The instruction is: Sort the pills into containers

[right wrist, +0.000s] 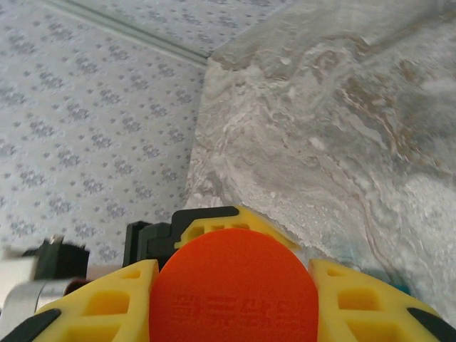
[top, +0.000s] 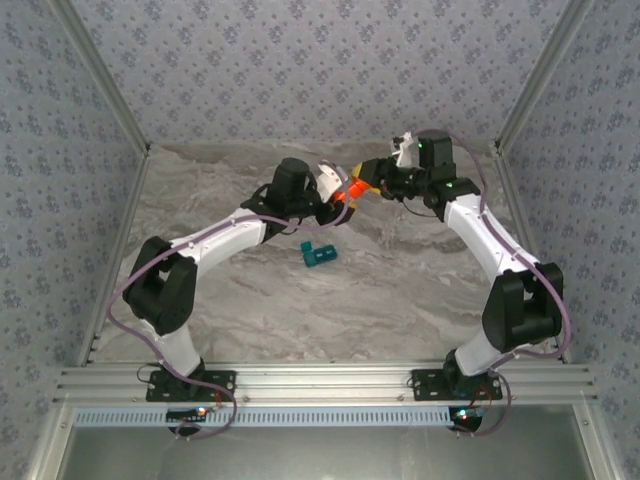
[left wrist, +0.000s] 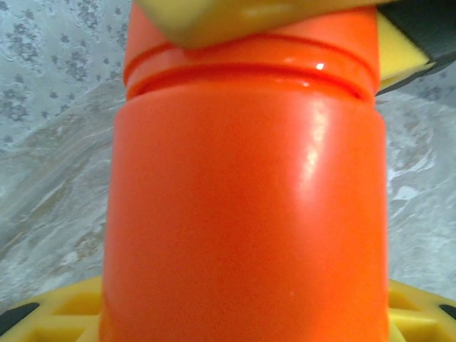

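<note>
The orange bottle (top: 346, 197) hangs in the air between the two arms, above the back of the table. My left gripper (top: 334, 207) is shut on its body (left wrist: 242, 214), with a yellow finger (left wrist: 60, 313) on either side. From the other end, my right gripper (top: 366, 181) is shut on the round orange cap (right wrist: 235, 292), its yellow fingers (right wrist: 92, 299) pressing both sides. The teal-blue pill box, the containers (top: 318, 254), lies on the marble table in front of the bottle. The pills are out of view.
The marble tabletop (top: 400, 290) is ringed by patterned walls (top: 300, 60) on three sides. An aluminium rail (top: 320, 385) with the two arm bases runs along the near edge. The pill box sits just below the left forearm.
</note>
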`<state>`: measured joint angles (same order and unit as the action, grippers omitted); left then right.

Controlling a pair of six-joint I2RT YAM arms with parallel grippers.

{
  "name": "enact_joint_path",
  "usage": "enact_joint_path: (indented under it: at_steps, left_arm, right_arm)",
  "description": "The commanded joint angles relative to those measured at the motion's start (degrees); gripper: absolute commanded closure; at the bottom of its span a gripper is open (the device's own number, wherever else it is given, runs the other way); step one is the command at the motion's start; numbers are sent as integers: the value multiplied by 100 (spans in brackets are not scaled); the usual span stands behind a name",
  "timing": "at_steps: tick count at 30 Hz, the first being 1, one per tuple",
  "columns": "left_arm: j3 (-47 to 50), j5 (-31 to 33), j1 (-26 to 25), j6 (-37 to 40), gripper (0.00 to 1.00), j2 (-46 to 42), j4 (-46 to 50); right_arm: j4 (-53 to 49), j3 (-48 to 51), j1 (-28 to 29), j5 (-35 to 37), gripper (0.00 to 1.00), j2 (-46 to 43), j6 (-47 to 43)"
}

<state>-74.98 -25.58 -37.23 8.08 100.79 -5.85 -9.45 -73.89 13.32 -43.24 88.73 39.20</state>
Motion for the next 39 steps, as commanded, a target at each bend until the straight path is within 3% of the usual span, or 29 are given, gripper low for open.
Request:
enact_joint_path:
  at_steps: [1, 5, 9, 12, 20, 24, 33, 36, 39]
  left_arm:
    - [-109, -1032, 220, -645, 100, -274, -567]
    - [-150, -1426, 315, -998, 100, -262, -699]
    - [-157, -1088, 316, -821, 100, -262, -539]
    - [-132, -686, 297, -570, 100, -268, -379]
    - [-61, 343, -14, 448, 100, -293, -26]
    - [-36, 421, -69, 499, 100, -275, -39]
    - [-95, 416, -144, 566, 100, -214, 61]
    - [-114, 408, -153, 563, 100, -199, 54]
    - [-126, 406, -153, 538, 100, -192, 40]
  right_arm:
    - [945, 336, -191, -640, 62, -293, -1111]
    - [1276, 345, -318, -1146, 58, -216, -845]
    - [1576, 348, -404, -1002, 26, -349, -99]
    - [1584, 349, -515, -789, 20, -493, 384]
    - [196, 63, -555, 384, 21, -446, 1046]
    - [-303, -137, -345, 708, 21, -222, 1037]
    - [-285, -327, 111, 710, 22, 60, 1008]
    - [-302, -331, 174, 687, 28, 71, 963]
    - [-320, -282, 178, 638, 45, 86, 908]
